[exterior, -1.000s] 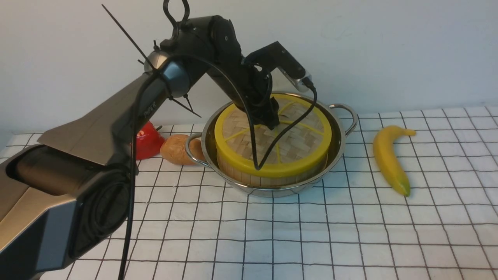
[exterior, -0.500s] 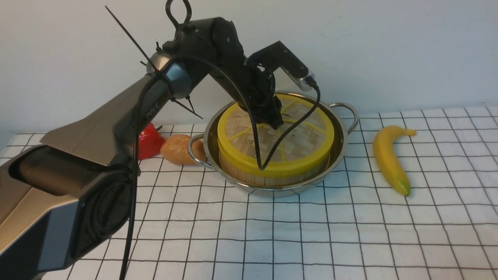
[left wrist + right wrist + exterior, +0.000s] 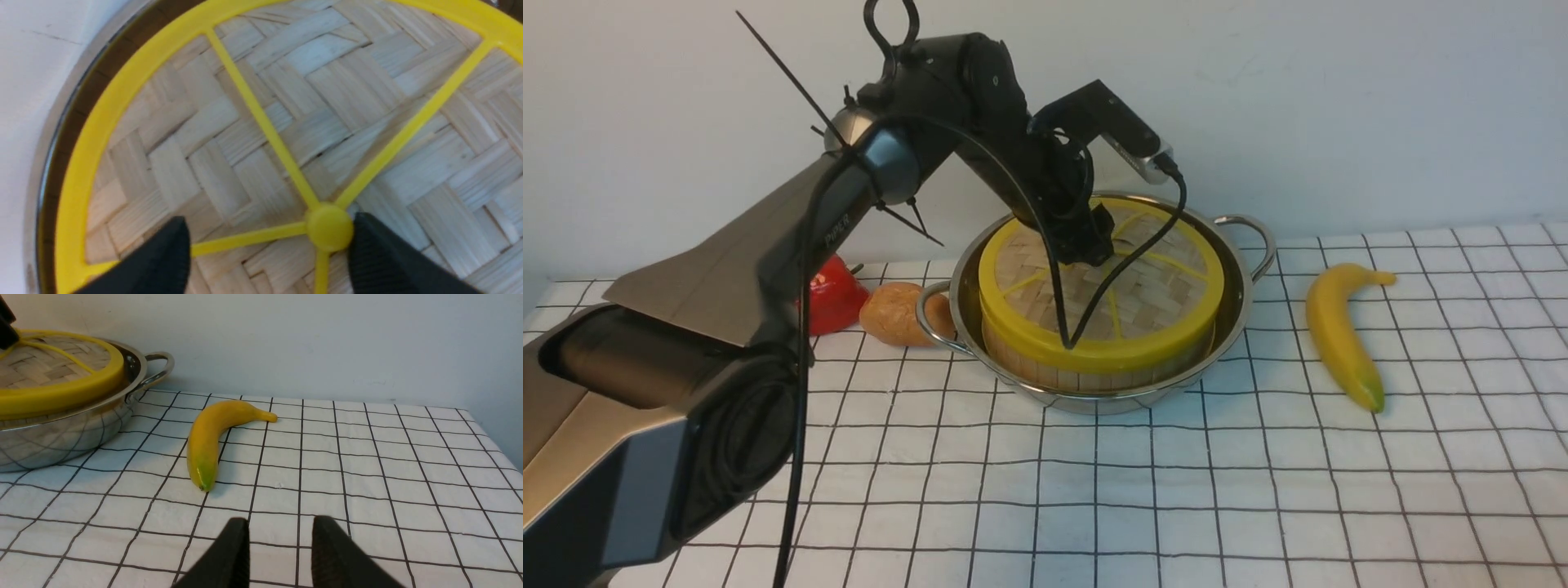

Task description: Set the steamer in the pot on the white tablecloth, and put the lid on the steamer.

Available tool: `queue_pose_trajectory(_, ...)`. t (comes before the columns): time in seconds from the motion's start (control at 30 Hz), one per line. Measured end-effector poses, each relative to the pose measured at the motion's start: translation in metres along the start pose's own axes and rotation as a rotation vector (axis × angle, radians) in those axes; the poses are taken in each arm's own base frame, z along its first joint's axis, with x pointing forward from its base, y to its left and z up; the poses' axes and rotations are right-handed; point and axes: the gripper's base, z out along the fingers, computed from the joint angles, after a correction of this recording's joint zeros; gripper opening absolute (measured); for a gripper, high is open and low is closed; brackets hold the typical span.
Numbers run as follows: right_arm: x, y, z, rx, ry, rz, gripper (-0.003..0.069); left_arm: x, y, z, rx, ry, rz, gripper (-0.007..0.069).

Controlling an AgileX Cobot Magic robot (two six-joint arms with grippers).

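The pot stands on the white tablecloth with the steamer inside it. The lid lies flat on the steamer. My left gripper hovers low over the lid's middle and is open. In the left wrist view the left gripper has its fingers spread, with the yellow knob between them right beside one fingertip. Nothing is gripped. My right gripper is low over bare cloth, open with an empty gap, well away from the pot.
A banana lies on the cloth to the right of the pot, also the nearest thing ahead of the right gripper as the banana. A red object and a brown lump sit by the pot's left handle. A wall runs behind.
The left gripper's fingers have spread apart and let go of the lid's knob. The lid has settled slightly rightward on the steamer. The right gripper has not moved.
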Motion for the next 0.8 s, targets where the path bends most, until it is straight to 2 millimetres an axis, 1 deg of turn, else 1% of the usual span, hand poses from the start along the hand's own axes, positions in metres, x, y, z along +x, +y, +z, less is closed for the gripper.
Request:
queue_pose_trajectory(0.03, 0.0, 0.0, 0.0, 0.0, 0.0, -0.002, 0.0242, -0.001, 0.002, -0.002, -0.012, 0.005, -0.012, 0.0587)
queue_pose_trajectory(0.1, 0.0, 0.0, 0.0, 0.0, 0.0, -0.002, 0.0242, -0.002, 0.003, -0.003, -0.018, 0.014, -0.022, 0.0607)
queue_pose_trajectory(0.13, 0.0, 0.0, 0.0, 0.0, 0.0, -0.002, 0.0242, -0.003, 0.005, -0.007, -0.025, 0.026, -0.032, 0.0625)
queue_pose_trajectory(0.17, 0.0, 0.0, 0.0, 0.0, 0.0, -0.002, 0.0242, -0.004, 0.006, -0.011, -0.031, 0.037, -0.033, 0.0632)
queue_pose_trajectory(0.3, 0.0, 0.0, 0.0, 0.0, 0.0, -0.002, 0.0242, -0.008, 0.011, -0.025, -0.071, 0.067, -0.052, 0.062)
queue_pose_trajectory(0.33, 0.0, 0.0, 0.0, 0.0, 0.0, -0.002, 0.0242, -0.013, 0.015, -0.036, -0.115, 0.048, -0.076, 0.0601)
queue_pose_trajectory(0.37, 0.0, 0.0, 0.0, 0.0, 0.0, -0.002, 0.0242, -0.013, 0.015, -0.037, -0.118, 0.048, -0.08, 0.0597)
queue_pose_trajectory(0.4, 0.0, 0.0, 0.0, 0.0, 0.0, -0.002, 0.0242, -0.018, 0.018, -0.052, -0.156, 0.02, -0.117, 0.0563)
queue_pose_trajectory(0.43, 0.0, 0.0, 0.0, 0.0, 0.0, -0.002, 0.0242, -0.019, 0.021, -0.062, -0.176, 0.005, -0.139, 0.0541)
queue_pose_trajectory(0.47, 0.0, 0.0, 0.0, 0.0, 0.0, -0.002, 0.0242, -0.019, 0.021, -0.062, -0.176, 0.005, -0.139, 0.0541)
queue_pose_trajectory(0.5, 0.0, 0.0, 0.0, 0.0, 0.0, -0.002, 0.0242, -0.022, 0.024, -0.08, -0.199, -0.024, -0.157, 0.0501)
queue_pose_trajectory(0.53, 0.0, 0.0, 0.0, 0.0, 0.0, -0.002, 0.0242, -0.022, 0.024, -0.082, -0.201, -0.027, -0.156, 0.0496)
queue_pose_trajectory(0.57, 0.0, 0.0, 0.0, 0.0, 0.0, -0.002, 0.0242, -0.023, 0.026, -0.094, -0.217, -0.045, -0.162, 0.0465)
queue_pose_trajectory(0.63, 0.0, 0.0, 0.0, 0.0, 0.0, -0.002, 0.0242, -0.024, 0.028, -0.11, -0.234, -0.07, -0.193, 0.0417)
queue_pose_trajectory(0.67, 0.0, 0.0, 0.0, 0.0, 0.0, -0.002, 0.0242, -0.024, 0.028, -0.11, -0.234, -0.07, -0.198, 0.0407)
queue_pose_trajectory(0.8, 0.0, 0.0, 0.0, 0.0, 0.0, -0.002, 0.0242, -0.029, 0.027, -0.146, -0.263, -0.142, -0.317, 0.0285)
